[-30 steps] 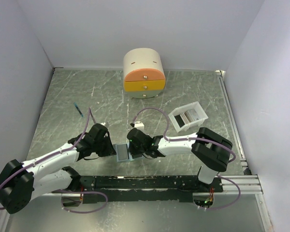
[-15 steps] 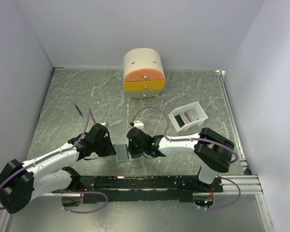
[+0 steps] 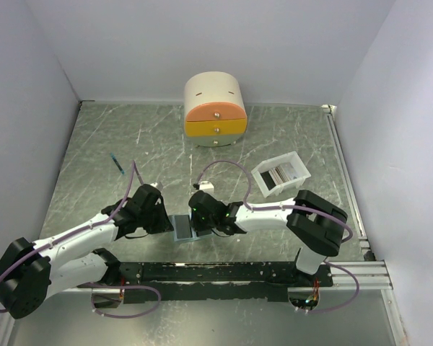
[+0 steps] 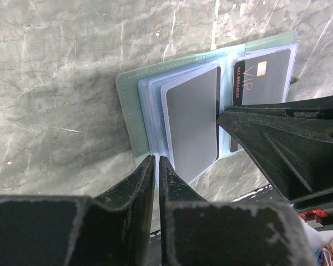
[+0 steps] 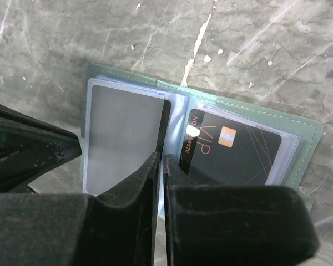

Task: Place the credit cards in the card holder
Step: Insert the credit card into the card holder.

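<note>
The card holder (image 3: 182, 227) lies open on the table between both grippers, its grey-green cover (image 4: 127, 105) down and its pale blue pockets up. A plain grey credit card (image 5: 122, 138) sits in the left pocket, and a dark VIP card (image 5: 233, 149) in the right one. My right gripper (image 5: 162, 158) is shut on the grey card's inner edge. My left gripper (image 4: 157, 159) is shut on the near edge of the card holder's pocket pages. From above, the left gripper (image 3: 167, 222) and the right gripper (image 3: 197, 225) flank the card holder.
A white tray (image 3: 258, 180) at the right holds more dark striped cards (image 3: 278, 175). A round cream-and-orange drawer box (image 3: 215, 109) stands at the back. A small blue pen (image 3: 117, 164) lies at the left. Walls close the table on three sides.
The right wrist has shifted very slightly toward the card holder. The left arm and the card holder have stayed where they were.
</note>
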